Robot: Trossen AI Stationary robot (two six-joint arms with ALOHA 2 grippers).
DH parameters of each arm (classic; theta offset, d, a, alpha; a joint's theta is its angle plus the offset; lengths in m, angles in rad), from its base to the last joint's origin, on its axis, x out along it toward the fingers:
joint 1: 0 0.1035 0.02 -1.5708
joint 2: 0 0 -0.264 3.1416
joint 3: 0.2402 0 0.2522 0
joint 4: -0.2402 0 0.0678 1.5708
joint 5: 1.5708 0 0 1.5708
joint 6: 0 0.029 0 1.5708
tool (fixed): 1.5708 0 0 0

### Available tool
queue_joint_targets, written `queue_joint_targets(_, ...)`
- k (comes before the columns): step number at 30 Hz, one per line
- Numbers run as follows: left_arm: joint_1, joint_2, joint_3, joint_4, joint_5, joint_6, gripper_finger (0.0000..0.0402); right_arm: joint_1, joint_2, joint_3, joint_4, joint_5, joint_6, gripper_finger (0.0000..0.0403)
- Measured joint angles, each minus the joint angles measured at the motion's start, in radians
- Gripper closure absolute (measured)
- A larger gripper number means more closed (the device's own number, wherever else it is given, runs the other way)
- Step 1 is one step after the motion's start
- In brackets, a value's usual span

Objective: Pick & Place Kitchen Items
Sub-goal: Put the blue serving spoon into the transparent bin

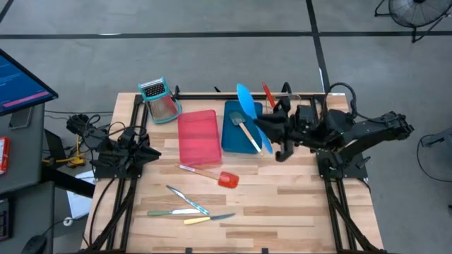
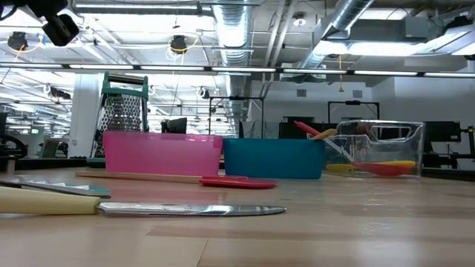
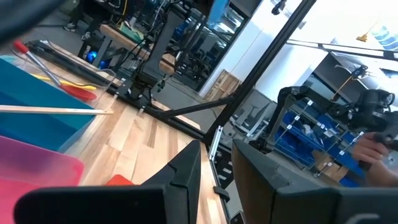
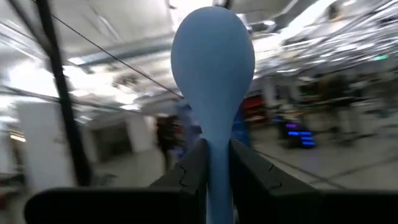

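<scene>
The blue spoon (image 4: 212,56) has its handle cut off at the frame's edge.

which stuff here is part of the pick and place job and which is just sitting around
Job items: blue spoon in right gripper, grey spatula, long red spoon, red spatula, three knives, pink tray, blue tray, clear tray.

Just lying about: grater, left gripper idle.
</scene>
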Motion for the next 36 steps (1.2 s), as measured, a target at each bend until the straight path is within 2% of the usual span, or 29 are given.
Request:
queue_joint_targets(7,0.000,0.000,0.000,0.013,-0.024,0.000,0.0325,-0.004,0.000,0.000,-0.087,0.179,-0.187,0.0349)
queue_joint_targets(12,0.000,0.000,0.000,0.016,-0.024,-0.015,0.0325,-0.002,0.000,0.000,-0.139,0.241,-0.352,0.0349)
queue_joint_targets(24,0.000,0.000,0.000,0.024,-0.029,-0.016,0.0325,-0.001,0.000,0.000,-0.243,0.249,-0.805,0.0349)
queue_joint_targets(36,0.000,0.000,0.000,0.027,-0.070,-0.016,0.0325,-0.023,0.000,0.000,-0.289,0.249,-0.911,0.0349)
